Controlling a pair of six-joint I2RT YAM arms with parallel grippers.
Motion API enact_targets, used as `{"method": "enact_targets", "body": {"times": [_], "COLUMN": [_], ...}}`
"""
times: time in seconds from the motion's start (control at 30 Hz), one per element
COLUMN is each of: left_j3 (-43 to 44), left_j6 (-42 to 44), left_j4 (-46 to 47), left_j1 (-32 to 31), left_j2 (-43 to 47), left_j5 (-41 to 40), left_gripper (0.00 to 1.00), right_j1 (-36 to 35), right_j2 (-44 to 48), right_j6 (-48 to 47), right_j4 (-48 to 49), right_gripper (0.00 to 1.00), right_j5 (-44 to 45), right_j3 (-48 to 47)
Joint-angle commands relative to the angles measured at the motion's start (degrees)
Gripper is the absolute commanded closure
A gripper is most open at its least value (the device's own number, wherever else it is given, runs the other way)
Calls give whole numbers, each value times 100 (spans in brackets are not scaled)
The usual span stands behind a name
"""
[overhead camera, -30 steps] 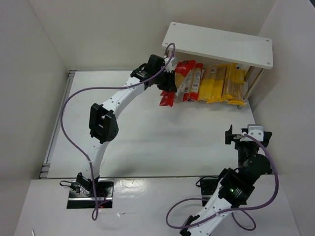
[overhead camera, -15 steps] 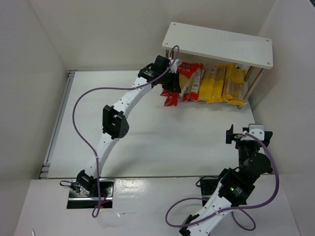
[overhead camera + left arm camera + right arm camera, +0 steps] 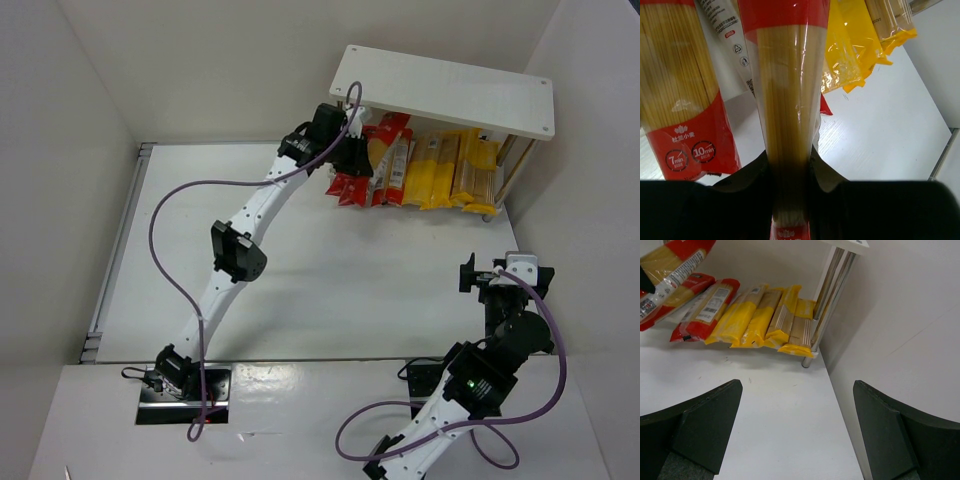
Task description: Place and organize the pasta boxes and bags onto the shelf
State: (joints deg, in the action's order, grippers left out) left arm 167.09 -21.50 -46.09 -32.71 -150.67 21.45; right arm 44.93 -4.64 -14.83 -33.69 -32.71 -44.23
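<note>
Top external: what was the shelf (image 3: 445,90) like?
Flat, white, rectangular, on thin posts (image 3: 829,295); glossy yellow packs (image 3: 445,170) lay beneath.
And the left gripper (image 3: 790,165)?
Clamped on a slim, clear, red-ended pack (image 3: 790,75) at the shelf's left end. Right gripper (image 3: 797,387) gaped, well apart.

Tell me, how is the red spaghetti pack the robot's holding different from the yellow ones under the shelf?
The held red pack has red ends and a clear middle showing pasta; the yellow packs are mostly yellow. The held red pack is pinched in the left arm's jaws; the yellow packs lie free. The held red pack is lifted; the yellow packs lie low, side by side. Both are long and narrow.
</note>
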Motion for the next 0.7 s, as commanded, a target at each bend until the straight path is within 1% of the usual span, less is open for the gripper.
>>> {"method": "enact_targets", "body": {"times": [0.0, 0.1, 0.2, 0.3, 0.67], "left_j3": [526, 895, 1229, 1230, 1230], "left_j6": [-127, -127, -127, -275, -223], "left_j4": [759, 759, 812, 1022, 1321], "left_j1": [-78, -78, -130, -130, 27], "left_j2": [-216, -463, -648, -761, -815], "left_j5": [272, 272, 44, -18, -878], "left_gripper": [100, 100, 100, 100, 100], "right_j1": [51, 104, 157, 157, 209], "right_j2": [-98, -98, -45, -45, -45], "right_j6": [50, 50, 50, 50, 50], "right_j4": [240, 240, 240, 240, 240], "right_gripper": [0, 0, 0, 0, 0], "right_j5": [45, 45, 45, 45, 45], "right_j3": [28, 28, 28, 28, 28]}}
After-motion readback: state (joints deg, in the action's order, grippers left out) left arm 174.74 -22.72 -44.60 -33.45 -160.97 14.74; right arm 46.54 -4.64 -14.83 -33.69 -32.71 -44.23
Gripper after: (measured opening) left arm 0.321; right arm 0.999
